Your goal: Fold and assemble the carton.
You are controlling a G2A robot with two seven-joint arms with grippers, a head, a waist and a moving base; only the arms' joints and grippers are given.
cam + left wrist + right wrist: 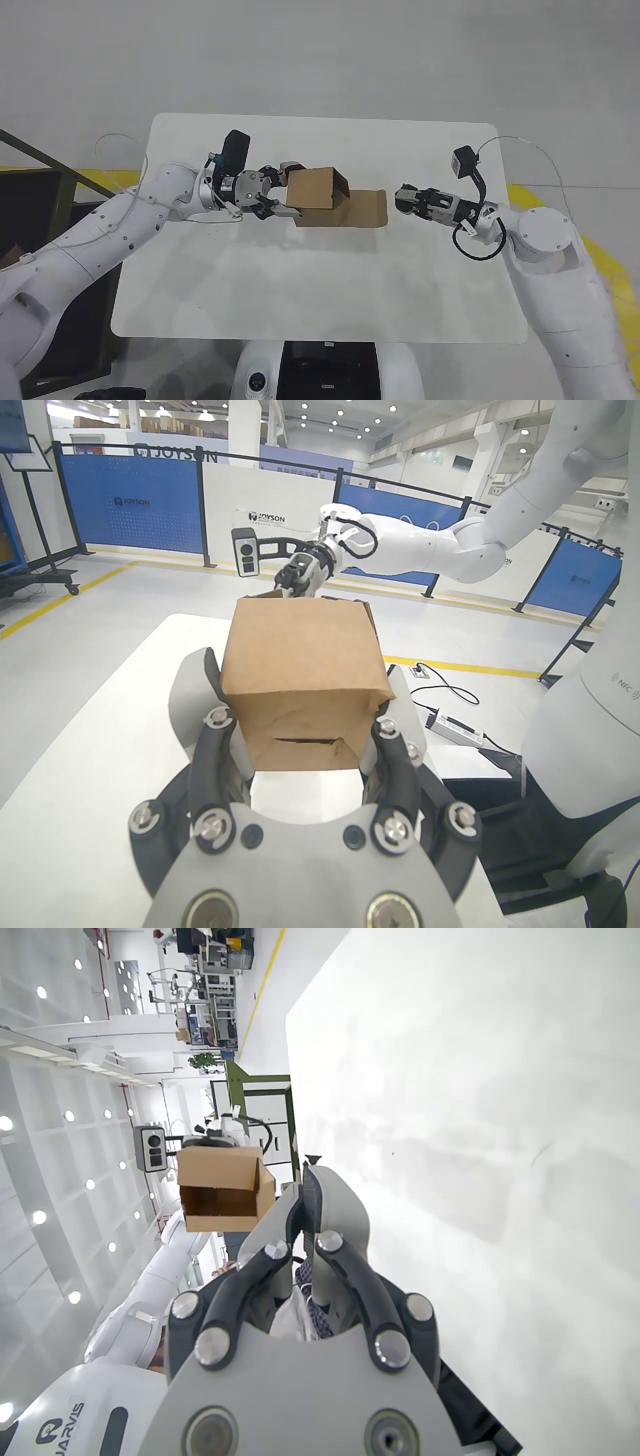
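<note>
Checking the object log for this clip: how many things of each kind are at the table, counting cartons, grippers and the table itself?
carton: 1
grippers: 2, the left gripper and the right gripper
table: 1
Total: 4

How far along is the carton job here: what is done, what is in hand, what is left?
Done: the carton is opened into a box shape, and its end at the left tool looks folded shut. In hand: the left tool grips that end. Left: the far end is open, one flap lying flat toward the shut right tool, not yet folded in.
</note>
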